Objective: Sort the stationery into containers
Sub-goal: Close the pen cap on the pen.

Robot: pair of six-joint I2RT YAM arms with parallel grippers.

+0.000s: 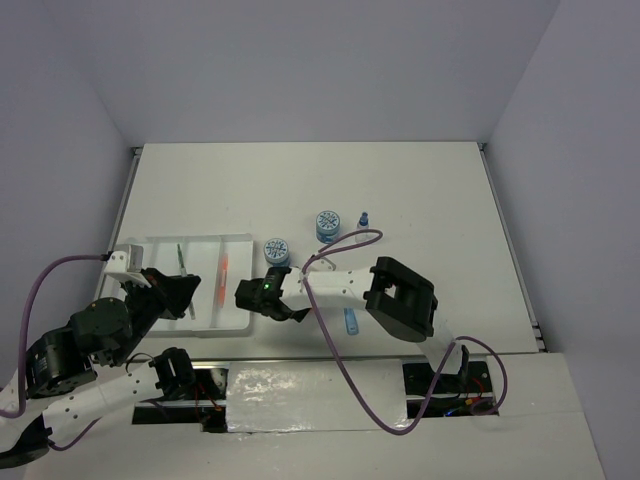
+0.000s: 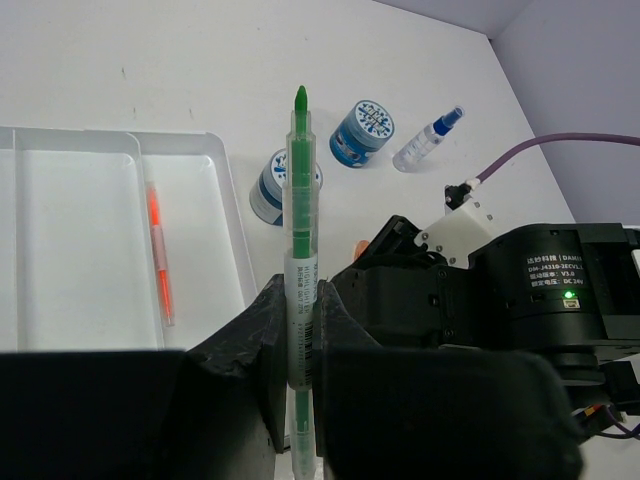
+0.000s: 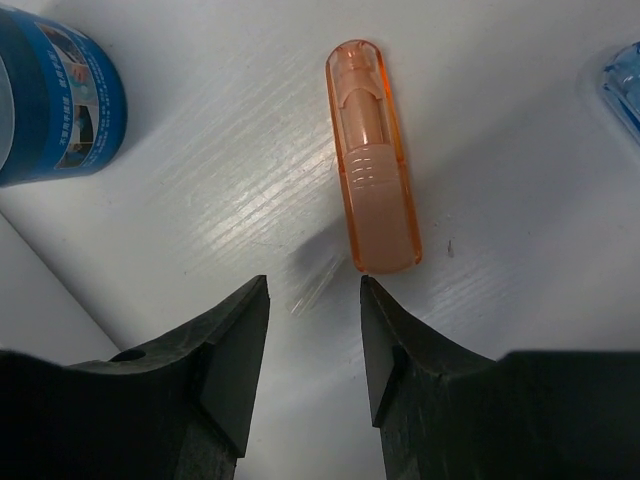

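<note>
My left gripper (image 2: 300, 300) is shut on a thin green pen (image 2: 299, 180) and holds it over the white divided tray (image 2: 230, 230); in the top view this gripper (image 1: 183, 290) is over the tray's (image 1: 240, 240) middle. An orange pen (image 2: 158, 250) lies in a tray compartment. My right gripper (image 3: 313, 285) is open just above the table, its tips short of a short orange marker (image 3: 372, 160). Two blue-and-white pots (image 1: 277, 250) (image 1: 327, 224), a small blue-capped bottle (image 1: 362, 222) and a blue marker (image 1: 350, 320) lie right of the tray. No pink eraser shows.
My right arm's wrist (image 1: 400, 295) and purple cable (image 1: 340, 240) lie over the table between the nearer pot and the blue marker. In the right wrist view the nearer pot (image 3: 50, 90) stands close on the left. The tray's right rim is beside my right gripper (image 1: 268, 296).
</note>
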